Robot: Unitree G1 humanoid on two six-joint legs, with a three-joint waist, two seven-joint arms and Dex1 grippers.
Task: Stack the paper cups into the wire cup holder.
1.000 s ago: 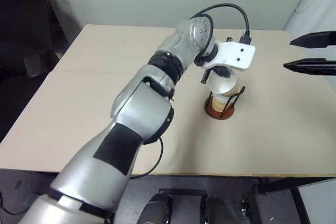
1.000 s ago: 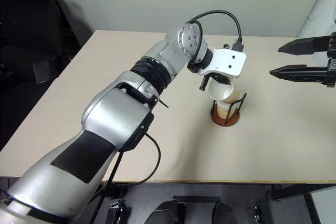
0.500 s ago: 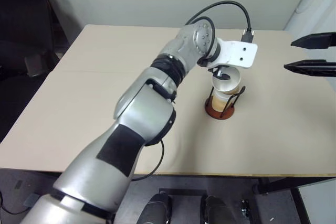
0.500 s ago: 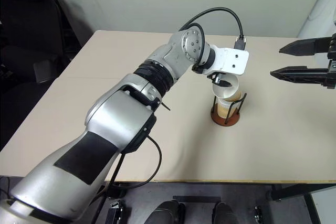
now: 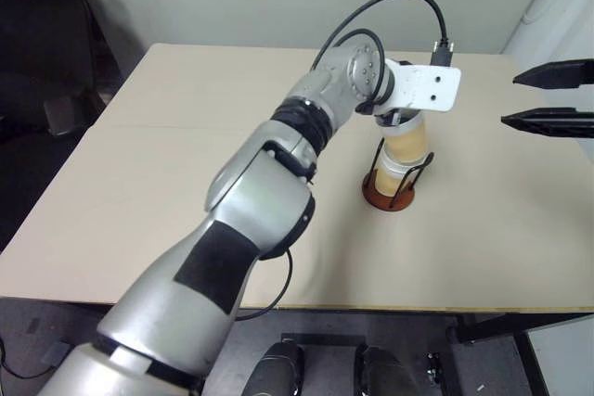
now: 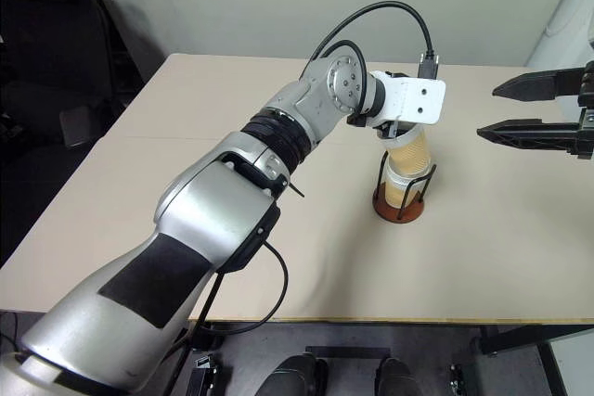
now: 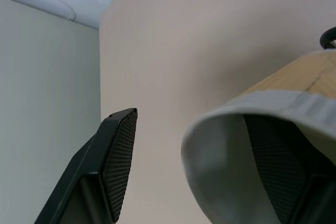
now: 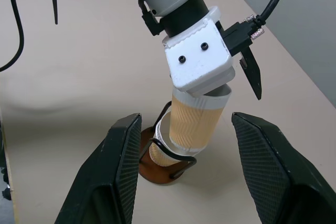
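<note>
The wire cup holder (image 5: 382, 198) stands on the table with paper cups (image 5: 388, 176) nested inside it. The top paper cup (image 5: 406, 144) leans a little as it sits in the stack and rises above the wires. My left gripper (image 8: 231, 85) is right over this cup and open: in the left wrist view one finger (image 7: 118, 161) stands well clear of the rim and the other is inside the cup (image 7: 294, 98). My right gripper (image 5: 557, 95) hovers open to the right of the holder, apart from it, with nothing between its fingers (image 8: 123, 171).
The beige table (image 5: 186, 136) stretches wide to the left of and in front of the holder. A black cable (image 5: 390, 2) loops above the left wrist. A dark chair (image 5: 46, 90) stands beyond the table's left edge, and a pale wall is behind.
The left gripper opened and its wrist turned. The cup it held mouth-up over the holder now sits nested in the stack. The right gripper stayed put.
</note>
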